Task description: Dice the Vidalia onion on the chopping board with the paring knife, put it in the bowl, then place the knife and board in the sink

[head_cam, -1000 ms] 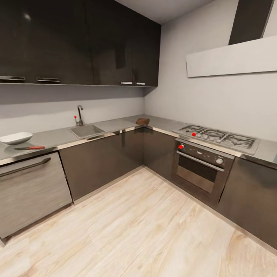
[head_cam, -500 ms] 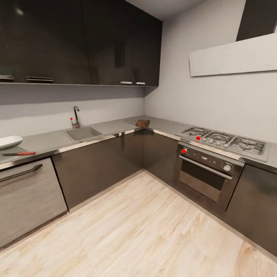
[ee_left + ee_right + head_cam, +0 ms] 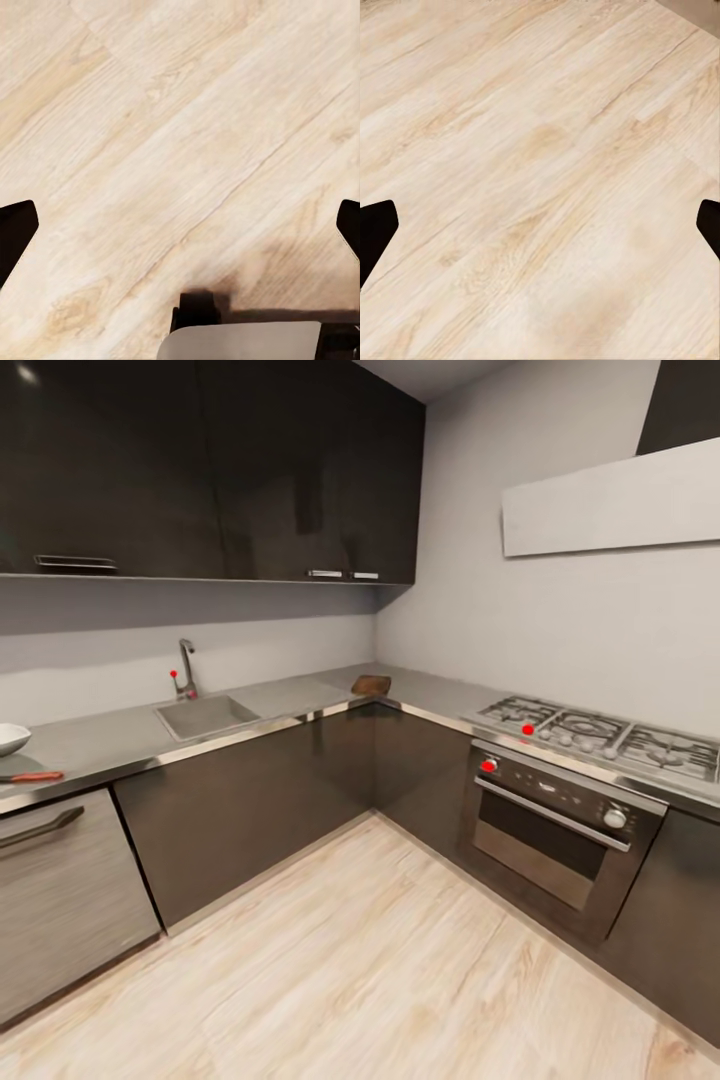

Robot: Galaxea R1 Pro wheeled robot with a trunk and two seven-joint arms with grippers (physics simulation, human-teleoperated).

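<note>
The sink (image 3: 205, 715) is sitting in the far-left run of the bench (image 3: 110, 738), its tap behind it; whether the Vidalia onion is lying inside, I cannot tell from here. Further left, at the edge of sight, the bowl (image 3: 10, 738) is resting on the bench with the paring knife (image 3: 30, 777) lying just in front of it. The chopping board (image 3: 371, 683) is lying in the far corner, well apart from both. Both arms are hanging over the wooden floor (image 3: 380, 960); the left claw (image 3: 180, 225) and right claw (image 3: 540, 232) are spread wide, pinching nothing. I judge the robot is on its approach; next it needs to roll up to the sink and reach in.
</note>
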